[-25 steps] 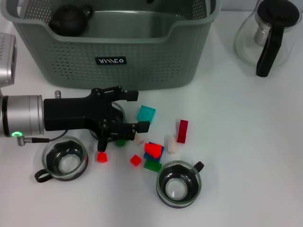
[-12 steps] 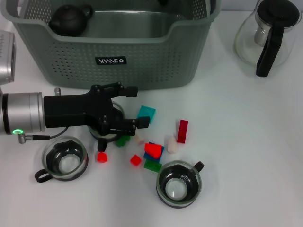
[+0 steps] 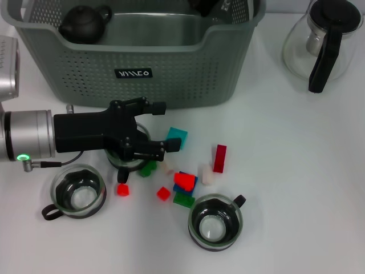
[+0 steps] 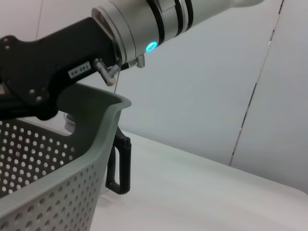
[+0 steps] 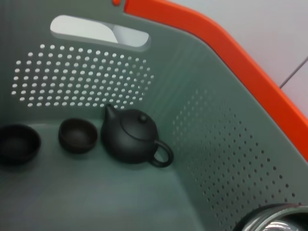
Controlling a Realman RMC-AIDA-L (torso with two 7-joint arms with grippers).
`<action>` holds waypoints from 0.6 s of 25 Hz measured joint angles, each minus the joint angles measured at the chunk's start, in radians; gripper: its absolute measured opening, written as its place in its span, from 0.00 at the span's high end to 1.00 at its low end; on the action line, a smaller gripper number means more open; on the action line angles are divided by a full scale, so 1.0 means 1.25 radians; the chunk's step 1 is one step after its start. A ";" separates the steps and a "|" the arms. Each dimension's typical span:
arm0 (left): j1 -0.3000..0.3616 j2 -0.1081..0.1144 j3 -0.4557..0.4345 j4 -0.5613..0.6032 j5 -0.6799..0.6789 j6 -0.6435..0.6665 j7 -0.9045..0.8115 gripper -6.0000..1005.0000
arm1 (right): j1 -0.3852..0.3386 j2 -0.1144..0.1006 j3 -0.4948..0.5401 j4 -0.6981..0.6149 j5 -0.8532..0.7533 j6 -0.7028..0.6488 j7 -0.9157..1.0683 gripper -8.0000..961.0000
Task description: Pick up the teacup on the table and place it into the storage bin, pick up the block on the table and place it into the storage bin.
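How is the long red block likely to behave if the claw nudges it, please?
The red block lies flat on its long side on the table, so it would probably slide or turn rather than tip over. It looks rigid and light, so a grip should hold. The cream block close beside it may get knocked.

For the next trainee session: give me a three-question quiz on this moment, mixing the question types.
1. True or false: the storage bin holds a dark teapot.
2. How many glass teacups stand free on the table, clear of any gripper?
3. The left gripper is: A) inside the bin, B) over the table in front of the bin, above a cup, C) beside the glass pitcher.

Key: 1 true. 2 two: one near the left arm, one at the front. 3 B.
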 joint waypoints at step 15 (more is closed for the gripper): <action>0.003 -0.002 0.000 0.000 0.000 0.004 0.000 0.07 | -0.030 -0.001 0.000 -0.047 -0.005 -0.046 0.037 0.87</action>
